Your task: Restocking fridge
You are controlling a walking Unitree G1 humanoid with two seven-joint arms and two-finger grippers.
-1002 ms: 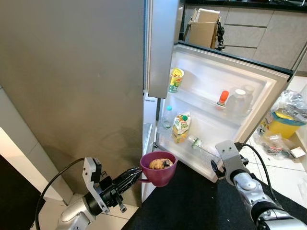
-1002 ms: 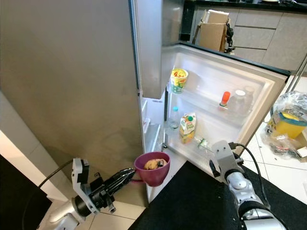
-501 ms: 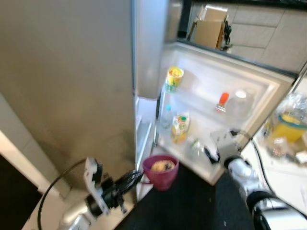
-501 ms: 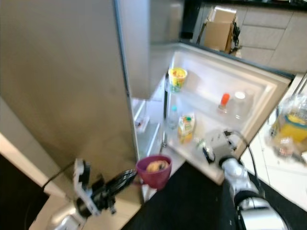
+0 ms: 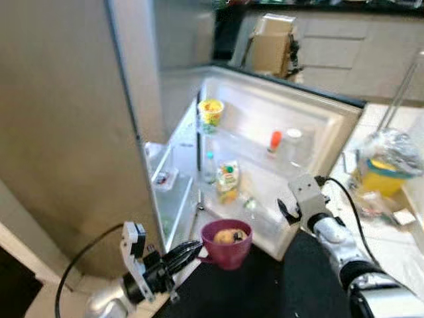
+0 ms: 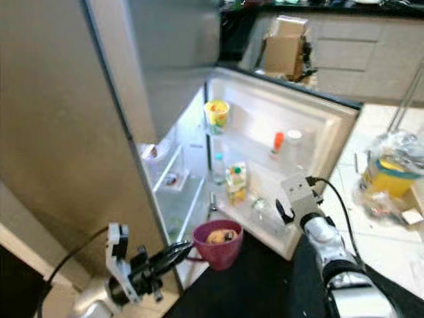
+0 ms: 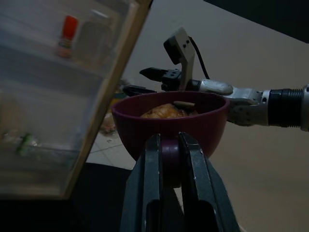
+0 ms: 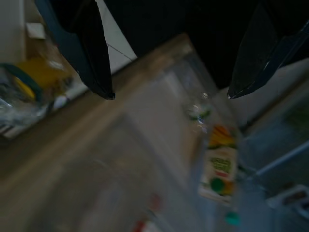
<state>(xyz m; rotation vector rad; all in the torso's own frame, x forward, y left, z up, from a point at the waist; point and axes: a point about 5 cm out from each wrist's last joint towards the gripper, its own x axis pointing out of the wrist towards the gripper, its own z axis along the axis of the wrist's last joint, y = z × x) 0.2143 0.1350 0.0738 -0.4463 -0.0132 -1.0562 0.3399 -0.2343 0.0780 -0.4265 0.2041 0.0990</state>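
A purple cup [image 5: 227, 242] with a piece of food inside hangs low in front of the open fridge. My left gripper [image 5: 194, 250] is shut on its handle, and the left wrist view shows the fingers [image 7: 153, 159] clamped around the handle under the cup [image 7: 169, 121]. My right gripper [image 5: 285, 211] is open with nothing in it, by the lower part of the fridge door [image 5: 331, 126]. The door's shelves carry a yellow cup [image 5: 211, 111], a juice carton [image 5: 227, 180], a water bottle [image 5: 209, 165] and a red-capped bottle [image 5: 275, 140]. The right wrist view looks past its spread fingers [image 8: 96, 53] at the carton [image 8: 217, 169].
The fridge's lit interior shelves [image 5: 167, 179] hold small items. The grey fridge side [image 5: 59, 132] fills the left. Plastic bags and a yellow container [image 5: 383, 173] lie on the tiled floor at right. A cardboard box [image 5: 271, 36] stands behind the door.
The whole picture has shifted, so the camera moved: the fridge's interior shelves now show. The cup stays in my left gripper, and the right gripper stays by the door.
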